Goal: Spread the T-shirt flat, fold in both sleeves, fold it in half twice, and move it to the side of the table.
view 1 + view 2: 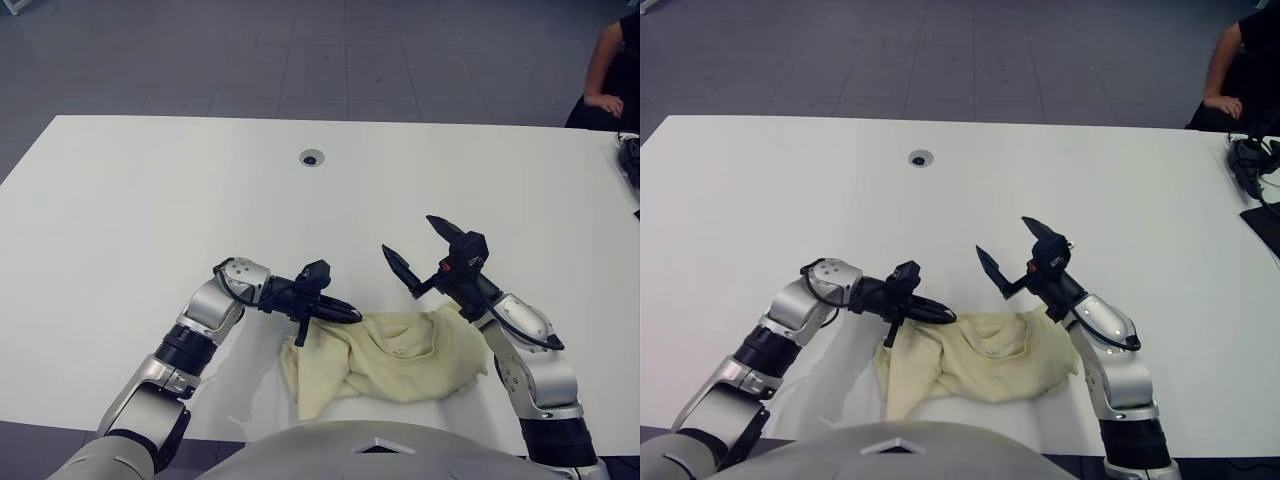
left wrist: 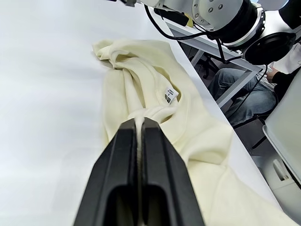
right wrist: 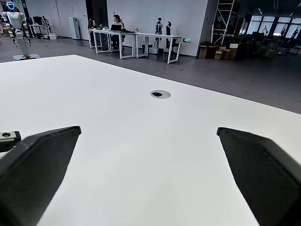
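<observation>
our left pincer [image 1: 340, 313] clamps the far edge of the shirt [image 1: 395, 362], crumpled on the near tabletop [image 1: 150, 220], likely to drag it flat; our right pincer [image 1: 409, 237] hovers apart, ready.

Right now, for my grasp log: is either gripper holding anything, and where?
The left gripper pinches a fold of the T-shirt near its collar; the right gripper is open and empty.
</observation>
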`<action>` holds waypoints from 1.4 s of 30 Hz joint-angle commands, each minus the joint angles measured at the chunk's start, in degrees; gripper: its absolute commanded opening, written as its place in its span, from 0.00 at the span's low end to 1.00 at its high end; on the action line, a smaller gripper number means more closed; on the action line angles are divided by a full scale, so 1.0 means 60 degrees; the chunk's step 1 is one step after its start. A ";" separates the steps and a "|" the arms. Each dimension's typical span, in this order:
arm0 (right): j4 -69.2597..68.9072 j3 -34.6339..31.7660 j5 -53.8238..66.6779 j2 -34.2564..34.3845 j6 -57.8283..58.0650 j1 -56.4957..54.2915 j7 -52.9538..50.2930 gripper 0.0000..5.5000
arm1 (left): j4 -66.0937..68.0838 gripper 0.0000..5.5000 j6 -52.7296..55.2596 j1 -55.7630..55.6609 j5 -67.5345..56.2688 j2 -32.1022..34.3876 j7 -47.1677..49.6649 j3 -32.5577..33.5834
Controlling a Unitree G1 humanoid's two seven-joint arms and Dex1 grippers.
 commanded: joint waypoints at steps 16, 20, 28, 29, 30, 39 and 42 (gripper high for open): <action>-0.0298 -0.0123 0.0034 0.0003 0.0091 -0.0100 0.0063 0.98 | -0.4103 0.00 -0.0122 0.1330 -0.0469 0.1047 0.0482 0.0406; -0.0676 -0.0639 0.0294 -0.0432 0.0158 0.0046 0.0332 0.98 | -0.5493 0.00 -0.0212 0.2022 -0.0419 0.1708 0.0534 0.0180; -0.0998 -0.1778 0.0473 -0.3019 0.0119 0.0390 0.2619 0.98 | -0.6394 0.00 -0.0869 0.2885 0.0519 0.2619 0.0962 -0.0418; -0.1026 -0.1939 0.0586 -0.3311 0.0156 0.0402 0.2926 0.98 | -0.6431 0.00 -0.0899 0.2924 0.0600 0.2612 0.1032 -0.0534; -0.1084 -0.2104 0.0725 -0.3646 0.0307 0.0443 0.3240 0.98 | -0.6447 0.00 -0.0933 0.2944 0.0702 0.2590 0.1080 -0.0685; -0.0574 -0.2276 0.1720 -0.5568 0.0971 0.0159 0.6039 0.98 | -0.6340 0.00 -0.1008 0.3055 0.0981 0.2457 0.1477 -0.1430; -0.0172 -0.1250 0.1507 -0.5740 0.1031 -0.0700 0.6821 0.98 | -0.6295 0.00 -0.0910 0.3216 0.0787 0.2346 0.1640 -0.1493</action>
